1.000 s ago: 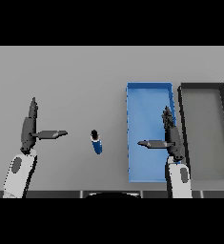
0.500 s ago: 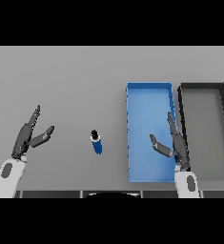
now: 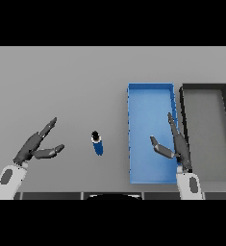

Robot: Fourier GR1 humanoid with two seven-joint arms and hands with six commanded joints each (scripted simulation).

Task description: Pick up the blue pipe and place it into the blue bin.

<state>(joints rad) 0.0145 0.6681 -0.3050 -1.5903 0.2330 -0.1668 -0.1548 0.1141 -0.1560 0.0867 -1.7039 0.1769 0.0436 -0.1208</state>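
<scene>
Head view: blue pipe (image 3: 98, 143) is lying untouched on the grey table (image 3: 61, 86), left of the blue bin (image 3: 150, 91). Right hand (image 3: 176, 145), fingers spread, is being held over the bin; left hand (image 3: 36, 145), likewise spread, is being held well left. Dark bin (image 3: 204, 88) is adjoining rightward.

Flat grey table (image 3: 61, 86) across the whole view, plain and even in tone. Dark grey rectangular bin (image 3: 207, 132) with black walls at the far right of that table, long side running away from the viewer, open at the top, grey floor showing inside with nothing lying in it. Upright, flat on the table surface, near corner by the lower edge of the view. Narrow strip of darker grey along the table's near edge (image 3: 47, 195), split by thin pale lines into segments.
</scene>
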